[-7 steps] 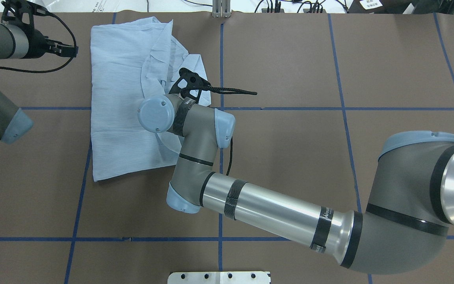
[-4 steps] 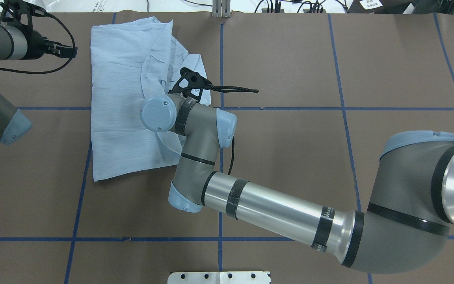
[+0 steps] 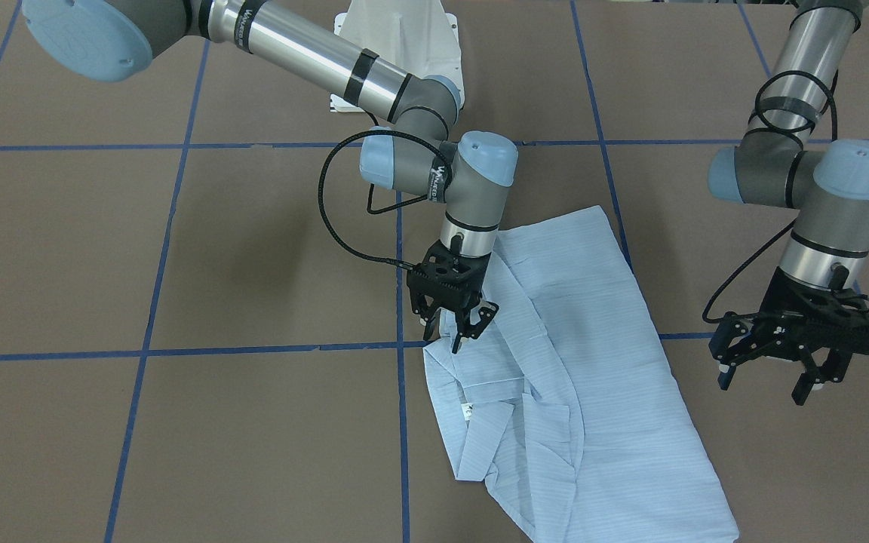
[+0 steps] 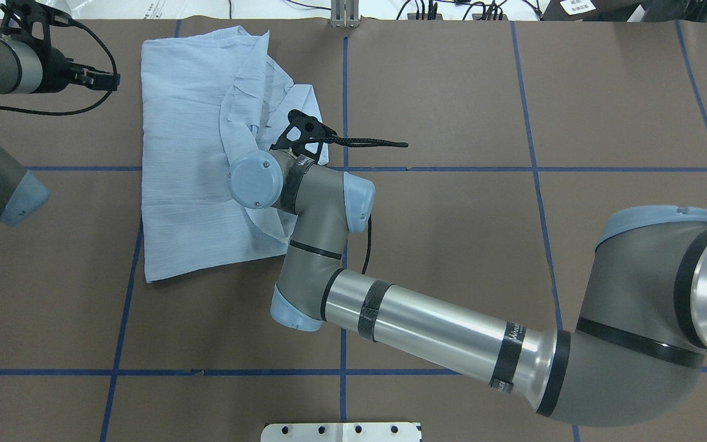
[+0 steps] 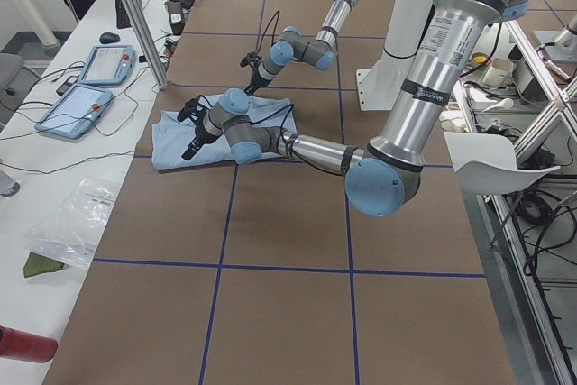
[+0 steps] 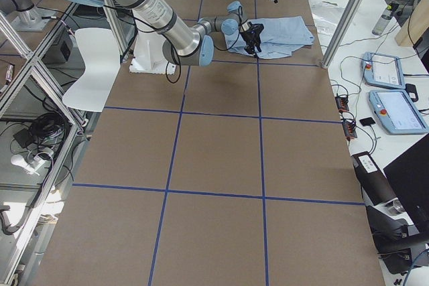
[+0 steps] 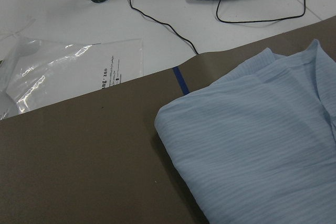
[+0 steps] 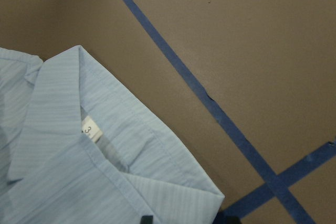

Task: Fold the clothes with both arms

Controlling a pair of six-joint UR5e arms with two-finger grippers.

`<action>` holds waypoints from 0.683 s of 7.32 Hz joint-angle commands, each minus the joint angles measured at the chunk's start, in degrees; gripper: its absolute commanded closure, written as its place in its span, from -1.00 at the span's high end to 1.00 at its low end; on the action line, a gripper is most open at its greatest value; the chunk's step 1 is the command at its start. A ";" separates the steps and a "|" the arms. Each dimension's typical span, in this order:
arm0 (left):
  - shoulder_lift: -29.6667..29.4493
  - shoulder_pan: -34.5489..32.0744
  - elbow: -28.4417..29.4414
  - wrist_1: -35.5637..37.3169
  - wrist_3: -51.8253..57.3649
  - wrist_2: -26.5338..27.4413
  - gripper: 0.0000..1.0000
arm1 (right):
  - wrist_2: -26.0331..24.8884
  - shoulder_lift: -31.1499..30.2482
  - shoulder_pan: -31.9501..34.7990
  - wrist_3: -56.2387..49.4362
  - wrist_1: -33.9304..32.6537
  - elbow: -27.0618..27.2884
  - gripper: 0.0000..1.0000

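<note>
Right now the shirt [image 3: 600,377] is lying half-folded on the table [image 3: 178,264], on the robot's left half near the far edge, long axis running away from the robot. The right gripper [image 3: 446,335], the nearer one, is hanging over its collar-side edge — jaws parted, seemingly pinching nothing. The left gripper [image 3: 765,381] is hovering wide open beside the opposite long edge, not touching; brown table is showing hemward, toward the robot.

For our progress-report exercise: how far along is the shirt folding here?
Done: the shirt lies flat as a long narrow panel, sides folded in, collar showing. In hand: the right gripper is poised open at the shirt's edge near the collar; the left gripper hovers open beside the shirt, off the fabric. Left: probably crosswise folds to shorten the panel.
</note>
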 commanded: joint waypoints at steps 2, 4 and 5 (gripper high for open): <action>0.00 0.00 0.08 0.00 0.03 0.00 1.00 | -0.27 0.02 0.04 0.34 1.36 -0.21 -0.40; 0.00 0.00 0.08 0.00 0.03 0.00 1.00 | -0.36 0.02 0.04 0.52 1.64 -0.57 -1.00; 0.00 0.00 -0.01 0.00 0.03 0.00 1.00 | -0.36 0.11 0.04 0.52 1.64 -0.57 -1.00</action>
